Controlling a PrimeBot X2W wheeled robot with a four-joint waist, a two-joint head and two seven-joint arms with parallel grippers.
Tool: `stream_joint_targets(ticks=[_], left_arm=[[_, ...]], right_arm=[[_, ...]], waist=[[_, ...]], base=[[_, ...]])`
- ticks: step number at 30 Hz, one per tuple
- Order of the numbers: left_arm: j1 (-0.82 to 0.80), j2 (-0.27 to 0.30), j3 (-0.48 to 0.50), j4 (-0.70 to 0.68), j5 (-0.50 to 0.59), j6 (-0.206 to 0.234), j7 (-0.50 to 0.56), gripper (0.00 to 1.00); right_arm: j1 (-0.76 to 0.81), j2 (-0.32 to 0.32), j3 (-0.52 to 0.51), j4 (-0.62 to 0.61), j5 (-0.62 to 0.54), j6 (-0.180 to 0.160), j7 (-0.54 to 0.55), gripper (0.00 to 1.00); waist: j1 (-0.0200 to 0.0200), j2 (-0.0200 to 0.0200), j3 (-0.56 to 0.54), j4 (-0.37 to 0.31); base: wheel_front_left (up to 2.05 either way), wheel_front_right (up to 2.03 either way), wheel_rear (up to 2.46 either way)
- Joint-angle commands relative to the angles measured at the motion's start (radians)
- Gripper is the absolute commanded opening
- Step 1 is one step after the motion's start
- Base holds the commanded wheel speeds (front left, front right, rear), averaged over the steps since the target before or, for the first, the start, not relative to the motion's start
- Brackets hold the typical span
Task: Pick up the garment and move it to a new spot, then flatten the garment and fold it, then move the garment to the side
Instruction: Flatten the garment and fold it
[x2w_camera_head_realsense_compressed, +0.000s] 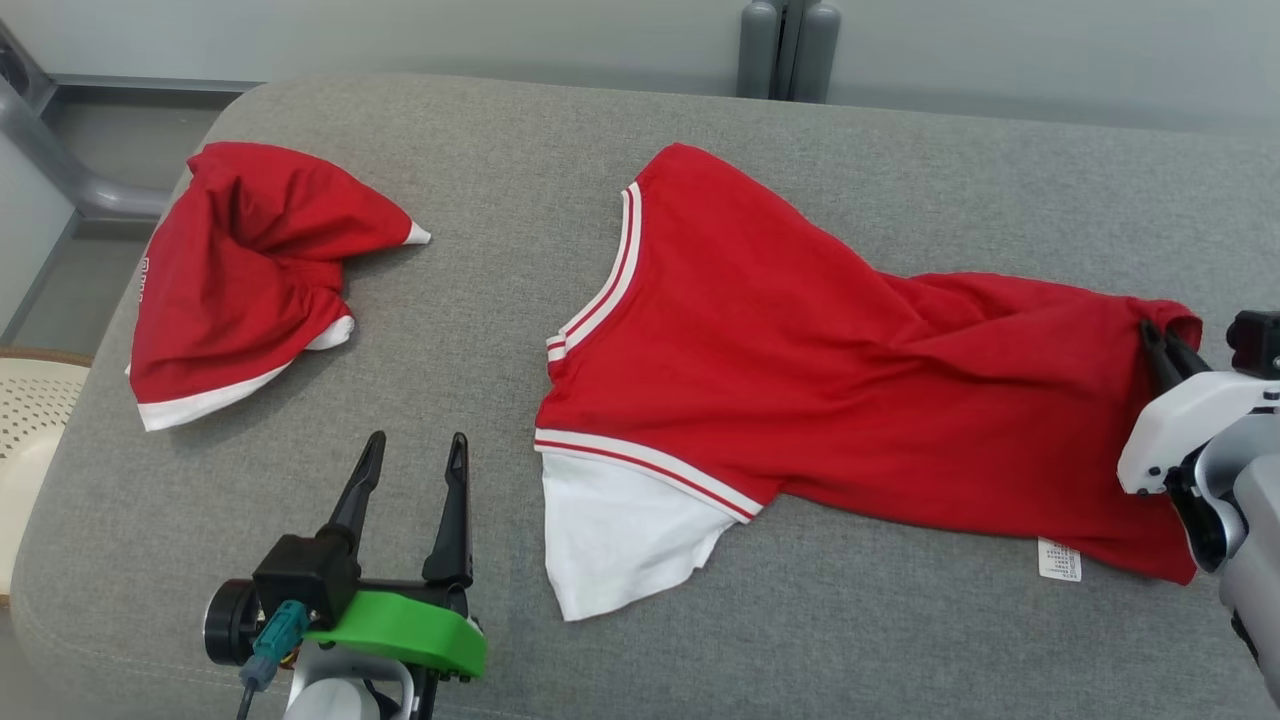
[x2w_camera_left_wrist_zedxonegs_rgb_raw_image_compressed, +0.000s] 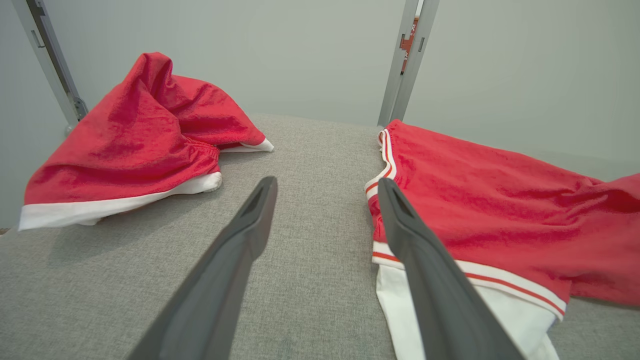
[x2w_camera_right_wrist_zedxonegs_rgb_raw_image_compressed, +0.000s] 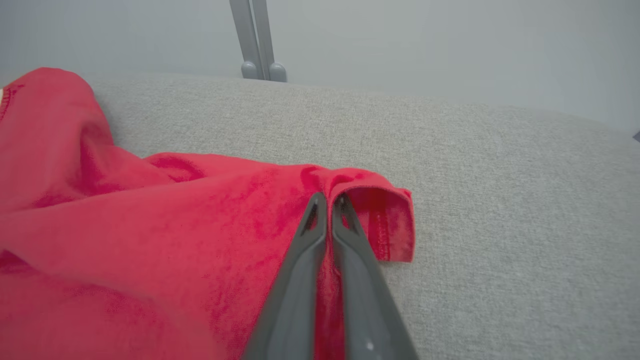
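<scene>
Near the table's (x2w_camera_head_realsense_compressed: 520, 140) left edge lies a crumpled red garment (x2w_camera_head_realsense_compressed: 240, 280); by the near edge the left gripper (x2w_camera_head_realsense_compressed: 418, 440) has its fingers spread wide, holding nothing. The red shirt (x2w_camera_head_realsense_compressed: 800, 370) stretches from the table's middle towards its right edge, where the right gripper (x2w_camera_right_wrist_zedxonegs_rgb_raw_image_compressed: 327, 199) has its fingers pinched together on the hem.

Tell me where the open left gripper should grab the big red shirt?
Probably the white sleeve, at its edge nearest the left gripper, coming in low from the robot's left. That edge of the red shirt lies flat on the cushion, and the right gripper pinches the opposite hem, so pulling apart could stretch it flat.
</scene>
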Motion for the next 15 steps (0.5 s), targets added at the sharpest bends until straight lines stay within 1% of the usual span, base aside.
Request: stream_joint_targets(ticks=[1, 4, 8, 10, 15], left_arm=[[-0.007, 0.002, -0.001, 0.002, -0.005, 0.007, 0.000, 1.00], [0.000, 0.002, 0.001, 0.005, -0.007, 0.011, 0.000, 1.00], [0.017, 0.002, 0.010, 0.005, 0.003, 0.010, 0.000, 1.00], [0.023, 0.002, 0.020, 0.004, 0.009, 0.009, 0.000, 1.00], [0.043, 0.002, 0.046, -0.001, 0.023, 0.001, 0.000, 1.00]], right_arm=[[-0.007, 0.006, 0.013, 0.021, 0.009, -0.001, -0.003, 1.00], [-0.012, 0.016, 0.016, 0.041, 0.023, -0.001, -0.016, 1.00], [0.036, 0.021, 0.024, 0.034, 0.031, -0.001, -0.030, 1.00], [0.061, 0.021, 0.012, 0.006, 0.038, -0.001, -0.034, 1.00], [0.181, 0.017, -0.077, -0.157, 0.004, -0.001, -0.033, 1.00]], waist=[[0.0000, 0.0000, -0.002, 0.003], [0.0000, 0.0000, -0.013, -0.002], [0.0000, 0.0000, -0.037, -0.023], [0.0000, 0.0000, -0.050, -0.039], [0.0000, 0.0000, -0.075, -0.083]], base=[[0.00, 0.00, 0.00], [0.00, 0.00, 0.00], [0.00, 0.00, 0.00], [0.00, 0.00, 0.00], [0.00, 0.00, 0.00]])
